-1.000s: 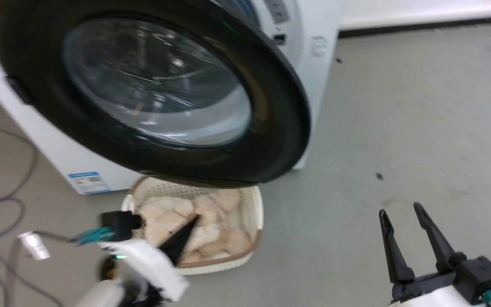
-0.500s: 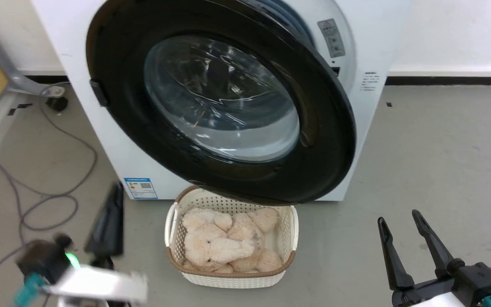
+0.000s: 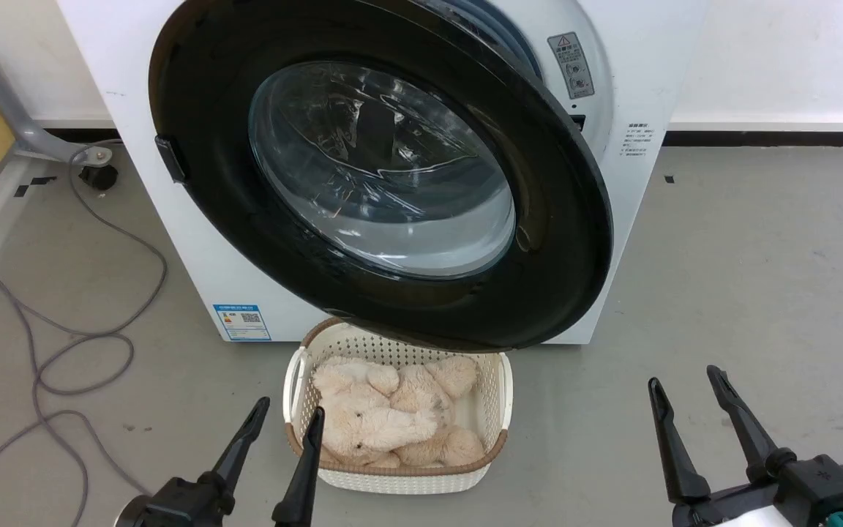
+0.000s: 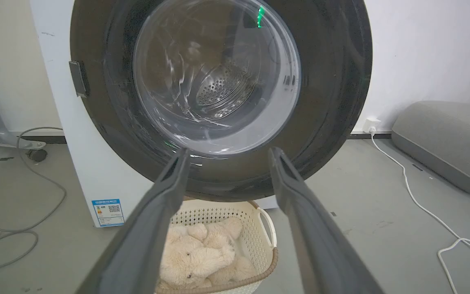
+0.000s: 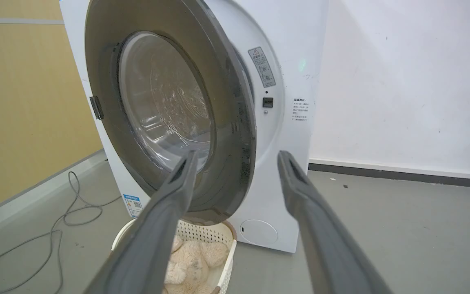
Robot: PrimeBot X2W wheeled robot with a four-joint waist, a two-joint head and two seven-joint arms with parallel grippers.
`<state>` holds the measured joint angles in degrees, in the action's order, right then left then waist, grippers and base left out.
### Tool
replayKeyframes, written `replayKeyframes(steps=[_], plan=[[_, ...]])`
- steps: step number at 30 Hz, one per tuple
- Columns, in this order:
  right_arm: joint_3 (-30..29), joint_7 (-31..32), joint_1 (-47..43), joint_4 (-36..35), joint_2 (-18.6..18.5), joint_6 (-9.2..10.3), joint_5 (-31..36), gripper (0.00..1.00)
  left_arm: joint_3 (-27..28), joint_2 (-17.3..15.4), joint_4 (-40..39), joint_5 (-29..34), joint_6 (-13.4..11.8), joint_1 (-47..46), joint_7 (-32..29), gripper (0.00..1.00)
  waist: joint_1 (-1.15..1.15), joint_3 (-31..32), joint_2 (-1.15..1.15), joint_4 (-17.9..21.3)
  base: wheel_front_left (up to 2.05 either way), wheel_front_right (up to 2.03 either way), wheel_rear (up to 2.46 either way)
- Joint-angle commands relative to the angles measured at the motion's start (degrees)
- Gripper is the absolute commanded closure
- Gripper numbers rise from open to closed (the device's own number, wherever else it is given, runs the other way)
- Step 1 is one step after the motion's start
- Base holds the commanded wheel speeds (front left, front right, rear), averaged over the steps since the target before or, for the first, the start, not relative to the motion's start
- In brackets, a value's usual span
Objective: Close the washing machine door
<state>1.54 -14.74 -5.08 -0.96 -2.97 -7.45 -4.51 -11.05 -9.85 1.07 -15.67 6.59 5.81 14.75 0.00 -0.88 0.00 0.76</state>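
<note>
Washing machine (image 3: 648, 73): white front-loader, stands on grey floor (image 3: 721, 293) against a white wall.

Washing machine door (image 3: 381, 168): not shut. Black rim, clear bulging glass. Left edge sits close to the machine front; right edge swings out toward the robot, leaving a gap where a warning sticker (image 3: 573, 64) shows. In the left wrist view the perforated drum is visible through the glass.

Basket (image 3: 498, 388): cream, perforated, brown rim. On the floor just in front of the machine, its far end under the door's lower edge. Holds a beige plush toy (image 3: 385, 424).

Left gripper (image 3: 290, 406): low left in the head view, fingers apart, holding nothing, tips beside the basket's near left corner. Well short of the door.

Right gripper (image 3: 684, 376): low right, fingers apart, holding nothing, over bare floor, right of the basket and clear of the door.

Grey cable (image 3: 85, 344): loops on the floor left of the machine.

Blue label (image 3: 242, 322): low on the machine front, left of the basket.
</note>
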Motion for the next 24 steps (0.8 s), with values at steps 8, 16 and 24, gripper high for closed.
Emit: replayKeyframes(steps=[8,16,24], plan=[[2.21,-0.26,0.17,-0.51,0.04,-0.03,-0.12,1.00,2.18,2.07,-1.45,1.50,0.73,-1.62,0.25,0.00,0.00,-1.33,0.00,-0.88,0.00,0.00,0.00],[10.52,-0.26,5.49,0.15,-7.48,-0.03,-0.88,1.00,1.69,3.42,-1.98,1.92,0.87,-4.12,0.25,0.00,0.00,-5.25,0.00,-4.47,0.00,0.00,0.00],[17.65,1.66,20.46,5.37,-17.54,-0.03,-6.01,1.00,0.49,3.65,-2.34,0.95,0.89,-7.96,0.25,0.00,0.00,-10.97,0.00,-8.26,0.00,0.00,0.00]])
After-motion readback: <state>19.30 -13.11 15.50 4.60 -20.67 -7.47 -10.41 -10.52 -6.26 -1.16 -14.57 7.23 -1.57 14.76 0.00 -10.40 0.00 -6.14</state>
